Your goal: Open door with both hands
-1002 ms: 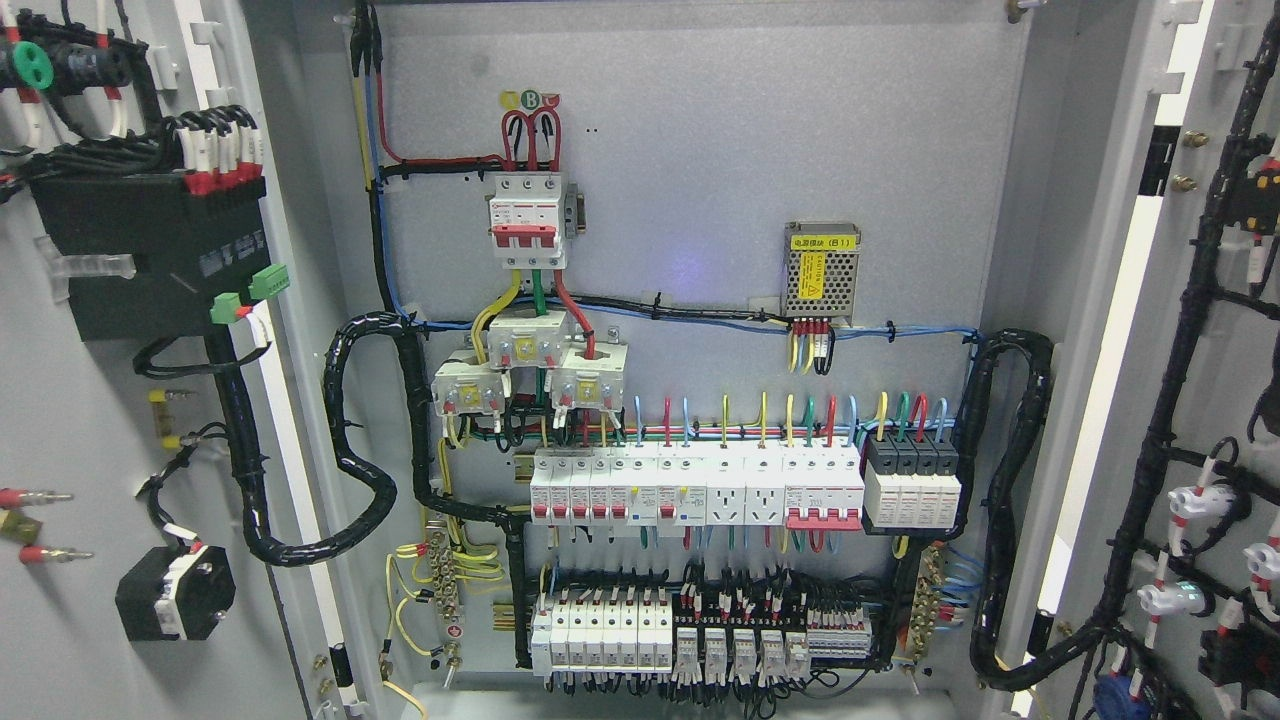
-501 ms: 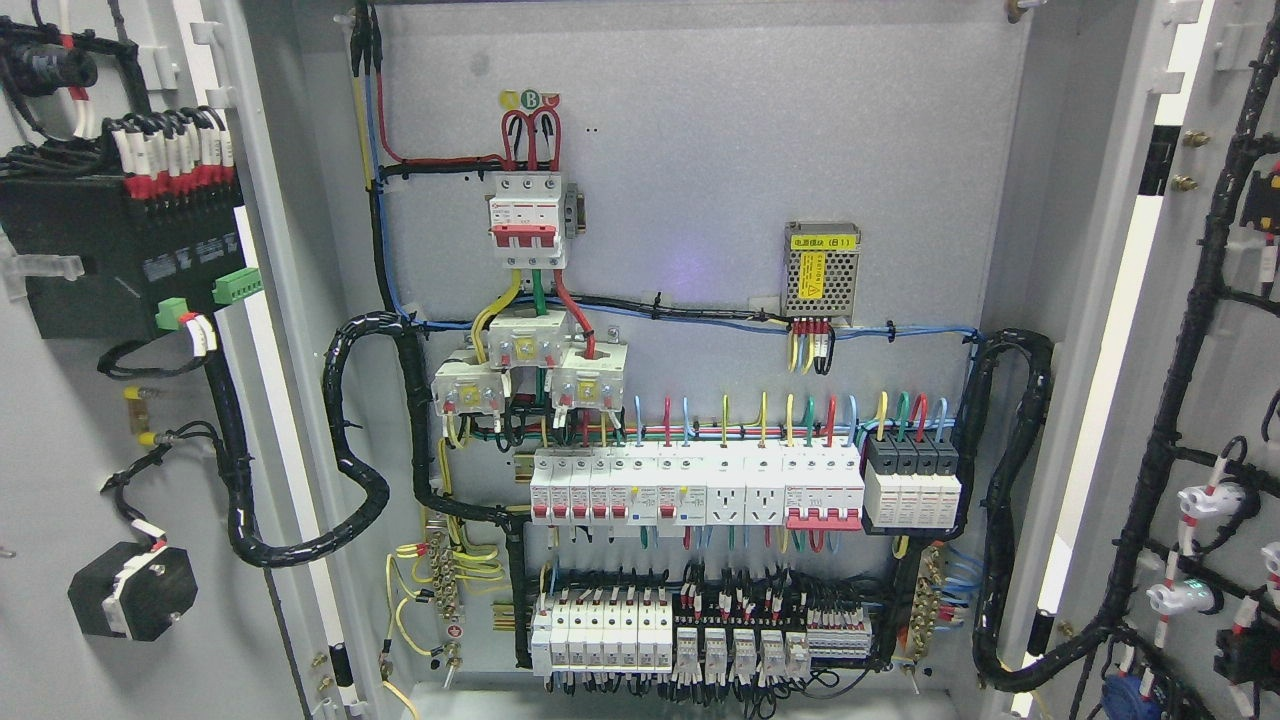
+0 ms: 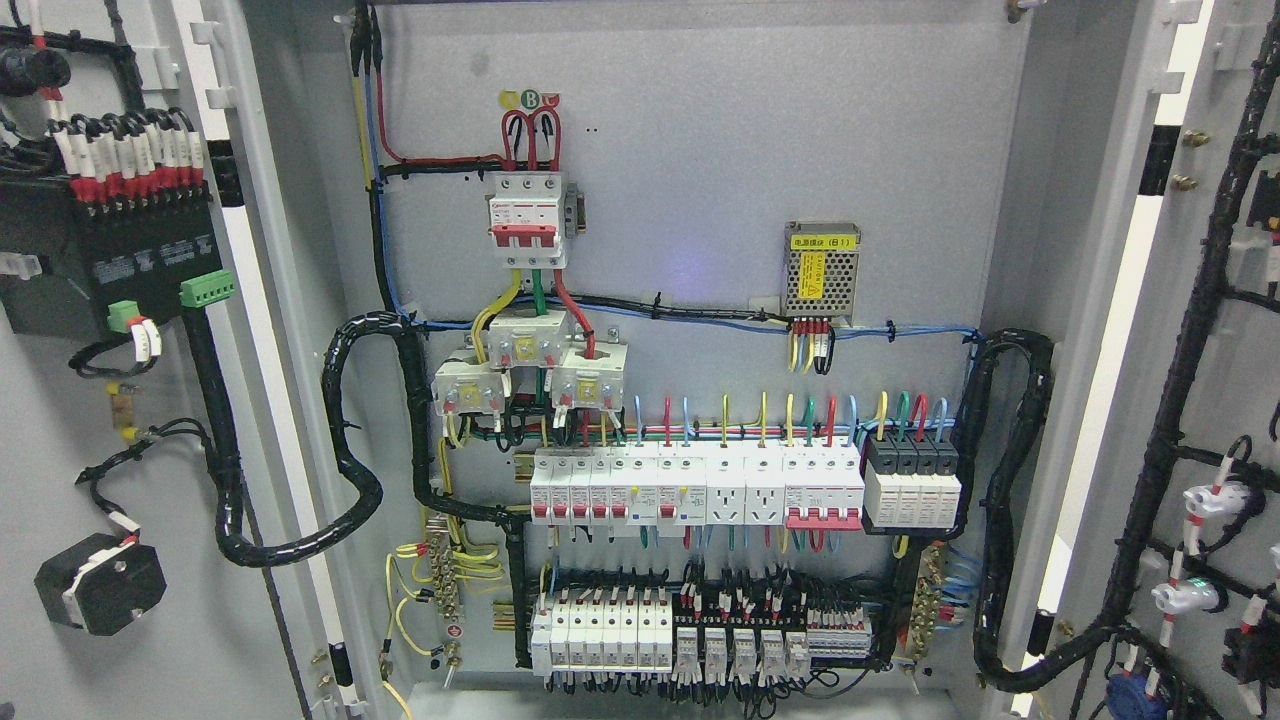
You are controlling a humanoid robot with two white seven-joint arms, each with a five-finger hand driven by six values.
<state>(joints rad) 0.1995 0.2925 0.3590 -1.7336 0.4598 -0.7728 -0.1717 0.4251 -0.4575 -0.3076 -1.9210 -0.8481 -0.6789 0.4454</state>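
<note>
Neither hand shows in the head view, so you cannot tell whether either is released, clenched or gripping a door edge, and with no hand to measure from, places here are given by the view's own sides. Nearest you, the left door (image 3: 60, 600) fills the left edge, swung out so its inner face shows, carrying a black module (image 3: 110, 260) with red-tipped wires and a black round fitting (image 3: 98, 596) lower down. The right door (image 3: 1225, 420) fills the right edge, likewise swung out, its inner face laced with a black wire loom (image 3: 1165, 420). A thick black cable (image 3: 290, 540) loops from the left door into the cabinet. Farther back, the cabinet's rear panel (image 3: 700, 120) is fully exposed: a red main breaker (image 3: 527, 220) up high, a small mesh power supply (image 3: 822, 268) to its right, and a row of white breakers (image 3: 690, 485) across the middle with terminal rows below. Judged from this, both doors stand wide and the opening step looks nearly or wholly done. Your next move calls for little: check that each door holds at its stop, mind the looms crossing the hinges, and let go cleanly.
</note>
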